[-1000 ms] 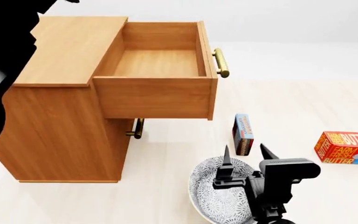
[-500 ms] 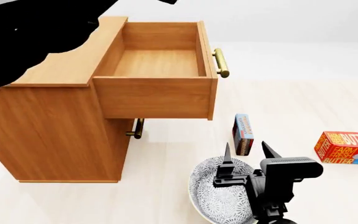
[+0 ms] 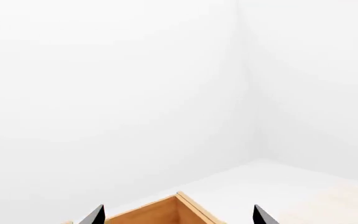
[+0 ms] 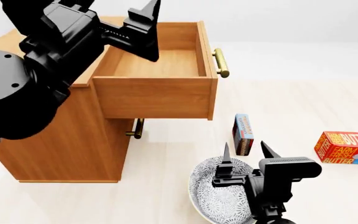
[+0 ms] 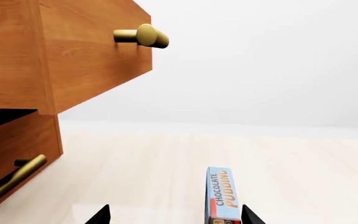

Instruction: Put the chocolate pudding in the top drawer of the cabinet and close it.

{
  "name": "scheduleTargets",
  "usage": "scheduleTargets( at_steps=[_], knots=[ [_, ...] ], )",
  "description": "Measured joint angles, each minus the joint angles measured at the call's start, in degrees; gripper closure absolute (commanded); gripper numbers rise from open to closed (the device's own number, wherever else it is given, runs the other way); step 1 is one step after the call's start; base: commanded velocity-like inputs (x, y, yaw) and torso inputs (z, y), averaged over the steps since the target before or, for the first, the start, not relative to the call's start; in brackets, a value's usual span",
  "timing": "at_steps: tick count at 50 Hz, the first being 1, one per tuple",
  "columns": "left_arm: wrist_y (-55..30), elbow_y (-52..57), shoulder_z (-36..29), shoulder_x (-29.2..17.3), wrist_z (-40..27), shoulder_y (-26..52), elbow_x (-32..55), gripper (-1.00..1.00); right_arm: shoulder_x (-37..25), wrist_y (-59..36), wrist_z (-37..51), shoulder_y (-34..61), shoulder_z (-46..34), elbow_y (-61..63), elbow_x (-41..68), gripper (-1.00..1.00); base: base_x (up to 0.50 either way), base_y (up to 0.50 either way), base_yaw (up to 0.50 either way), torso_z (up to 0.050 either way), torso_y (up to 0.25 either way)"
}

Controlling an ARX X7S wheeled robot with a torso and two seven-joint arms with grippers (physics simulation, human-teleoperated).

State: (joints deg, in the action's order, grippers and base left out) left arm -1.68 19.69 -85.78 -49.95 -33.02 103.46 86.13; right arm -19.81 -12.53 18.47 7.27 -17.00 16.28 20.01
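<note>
The left gripper (image 4: 143,29) has swung into head view, now above the open top drawer (image 4: 157,65).

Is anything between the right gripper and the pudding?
No. In the head view only bare floor and the bowl's far rim separate the open right gripper from the pudding; the right wrist view shows it just ahead of the fingers.

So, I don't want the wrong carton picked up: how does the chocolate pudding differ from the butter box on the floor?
The chocolate pudding is a slim carton with a light blue face; the butter box is thicker and red-orange, lettered FARM FRESH BUTTER. The pudding lies on a long, narrow side just beyond the right gripper; the butter box sits farther out to the robot's right. Both rest on the pale floor, untouched.
</note>
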Motion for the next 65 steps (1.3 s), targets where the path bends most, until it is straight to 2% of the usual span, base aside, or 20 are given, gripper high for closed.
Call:
scheduleTargets(
  at_steps=[13, 40, 52, 65],
  knots=[
    [2.2, 9.0, -0.2, -5.9, -2.4, -2.9, -2.6, -1.0, -0.3, -0.2, 0.3, -0.1, 0.0, 0.6, 0.3, -1.0, 0.0, 0.0, 0.0, 0.0, 0.0],
    [10.9, 23.1, -2.7, -17.3, -6.4, -13.8, -13.1, -1.0, -1.0, -0.5, 1.7, -0.8, 0.1, 2.8, 0.3, -1.0, 0.0, 0.0, 0.0, 0.0, 0.0],
    [15.8, 28.0, -4.8, -22.2, -8.4, -19.8, -20.5, -1.0, -1.1, -0.8, 2.1, -0.7, -0.2, 3.0, 0.2, -1.0, 0.0, 0.0, 0.0, 0.0, 0.0],
    [24.2, 28.3, -8.0, -25.6, -10.6, -28.3, -31.0, -1.0, -1.4, -2.6, 2.6, 0.1, -0.4, 3.9, 0.7, -1.0, 0.0, 0.0, 0.0, 0.0, 0.0]
  ],
)
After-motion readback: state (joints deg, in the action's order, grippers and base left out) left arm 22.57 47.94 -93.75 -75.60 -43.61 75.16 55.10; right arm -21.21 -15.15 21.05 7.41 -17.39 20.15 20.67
